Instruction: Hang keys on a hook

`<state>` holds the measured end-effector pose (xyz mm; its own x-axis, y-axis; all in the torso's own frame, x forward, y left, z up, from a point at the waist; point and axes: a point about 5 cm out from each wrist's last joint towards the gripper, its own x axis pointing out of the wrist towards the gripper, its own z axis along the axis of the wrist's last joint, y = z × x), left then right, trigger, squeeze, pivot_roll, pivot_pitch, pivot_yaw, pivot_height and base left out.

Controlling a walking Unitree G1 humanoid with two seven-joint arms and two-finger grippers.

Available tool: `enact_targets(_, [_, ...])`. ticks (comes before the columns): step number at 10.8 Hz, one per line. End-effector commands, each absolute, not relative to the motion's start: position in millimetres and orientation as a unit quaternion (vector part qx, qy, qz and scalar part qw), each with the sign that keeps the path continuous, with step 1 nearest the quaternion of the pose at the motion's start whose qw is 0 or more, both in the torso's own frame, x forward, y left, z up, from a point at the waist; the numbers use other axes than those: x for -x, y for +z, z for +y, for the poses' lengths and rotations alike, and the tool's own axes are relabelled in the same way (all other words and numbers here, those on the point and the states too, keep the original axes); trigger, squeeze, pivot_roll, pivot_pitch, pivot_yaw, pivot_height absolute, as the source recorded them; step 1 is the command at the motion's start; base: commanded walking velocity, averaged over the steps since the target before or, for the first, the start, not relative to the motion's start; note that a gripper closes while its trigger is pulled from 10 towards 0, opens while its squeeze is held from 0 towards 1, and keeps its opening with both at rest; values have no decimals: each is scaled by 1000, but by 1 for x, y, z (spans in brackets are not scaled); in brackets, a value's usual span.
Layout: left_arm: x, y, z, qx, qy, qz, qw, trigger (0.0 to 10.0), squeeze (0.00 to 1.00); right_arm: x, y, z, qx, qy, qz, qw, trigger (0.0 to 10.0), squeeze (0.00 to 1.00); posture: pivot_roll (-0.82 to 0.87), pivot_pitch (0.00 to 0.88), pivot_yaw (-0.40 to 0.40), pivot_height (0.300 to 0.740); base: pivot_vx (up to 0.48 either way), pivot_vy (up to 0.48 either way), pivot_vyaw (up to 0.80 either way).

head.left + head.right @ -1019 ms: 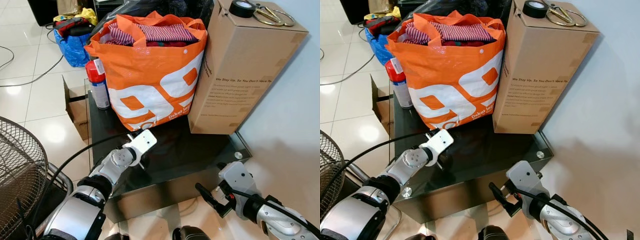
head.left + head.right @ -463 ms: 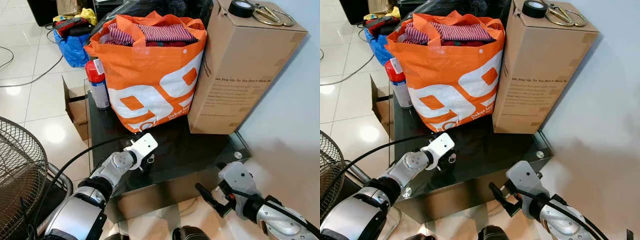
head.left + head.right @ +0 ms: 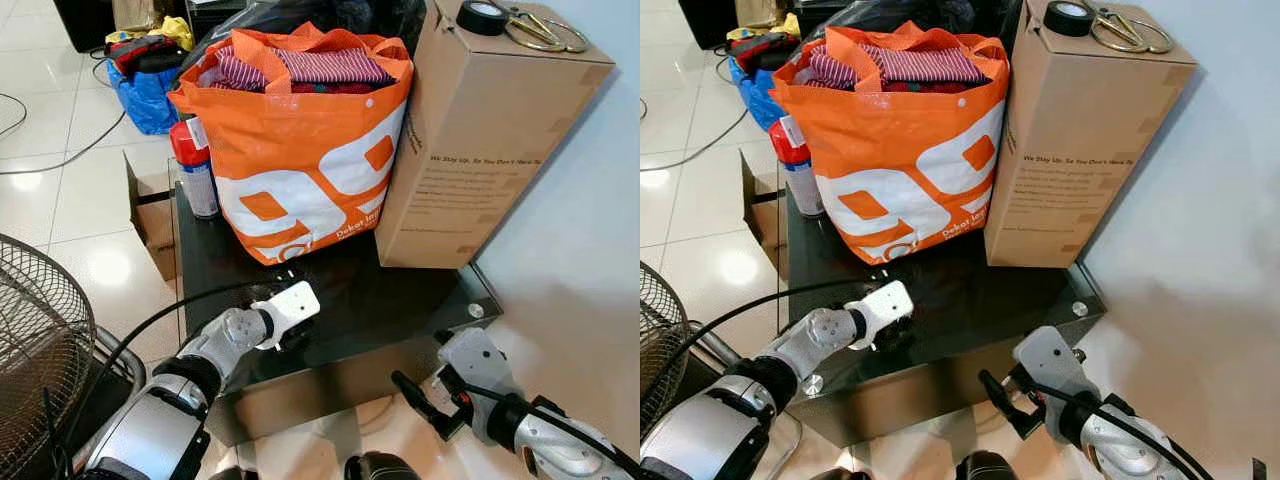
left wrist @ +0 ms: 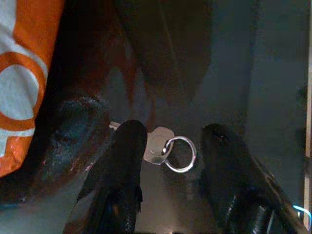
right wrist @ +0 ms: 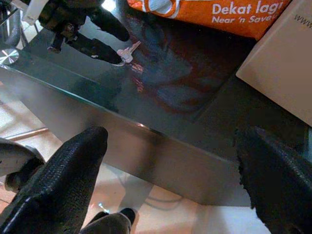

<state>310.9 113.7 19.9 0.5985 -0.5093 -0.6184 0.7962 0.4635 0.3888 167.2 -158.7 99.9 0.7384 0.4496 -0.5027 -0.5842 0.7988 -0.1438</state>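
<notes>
Spread apart, the 2 black fingers (image 4: pixel 124 161) of the left gripper (image 4: pixel 170 175) straddle the keys (image 4: pixel 168 148), a silvery key on a ring lying flat on the dark glass table (image 3: pixel 400 300), with nothing pinched yet. Over the last second this gripper has eased slightly down and sideways over the glass, so a pickup looks imminent. Right gripper (image 5: pixel 170 170) hangs wide open beyond the table edge.
</notes>
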Motion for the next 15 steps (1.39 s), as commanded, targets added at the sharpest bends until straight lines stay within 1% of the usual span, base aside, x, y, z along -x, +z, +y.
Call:
enact_targets(1, [-308, 17, 112, -351, -408, 217, 814, 10000, 0, -165, 102, -160, 151, 281, 227, 920, 10000, 0, -362, 109, -55, 740, 0, 0, 0])
enact_targets(3, [-305, 11, 114, -375, -395, 226, 807, 10000, 0, -164, 103, -158, 148, 283, 226, 920, 10000, 0, -371, 117, -53, 740, 0, 0, 0])
enact_targets(4, [-308, 13, 114, -373, -380, 221, 817, 10000, 0, -163, 105, -157, 147, 282, 226, 921, 10000, 0, -380, 125, -53, 740, 0, 0, 0])
enact_targets(5, [-308, 13, 113, -374, -373, 217, 821, 10000, 0, -161, 105, -157, 147, 282, 226, 921, 10000, 0, -384, 128, -54, 740, 0, 0, 0])
enact_targets(6, [-308, 12, 113, -383, -370, 217, 818, 4784, 0, -158, 105, -157, 145, 283, 229, 920, 10000, 0, -390, 136, -55, 740, 0, 0, 0])
enact_targets(7, [-308, 12, 115, -385, -361, 218, 821, 2392, 0, -153, 105, -156, 142, 285, 233, 919, 10000, 0, -396, 141, -57, 740, 0, 0, 0])
enact_targets(8, [-309, 12, 115, -383, -360, 215, 823, 1725, 0, -151, 105, -156, 141, 289, 234, 918, 10000, 0, -402, 142, -59, 740, 0, 0, 0])
enact_targets(9, [-308, 12, 113, -379, -362, 213, 825, 667, 0, -149, 106, -154, 139, 299, 234, 915, 10000, 0, -404, 143, -60, 740, 0, 0, 0])
enact_targets(10, [-307, 11, 112, -382, -366, 214, 821, 0, 0, -147, 107, -151, 133, 313, 233, 911, 10000, 0, -405, 143, -64, 740, 0, 0, 0])
enact_targets(15, [-305, 9, 111, -382, -369, 217, 819, 0, 0, -147, 108, -150, 133, 316, 234, 910, 10000, 0, -402, 139, -66, 740, 0, 0, 0])
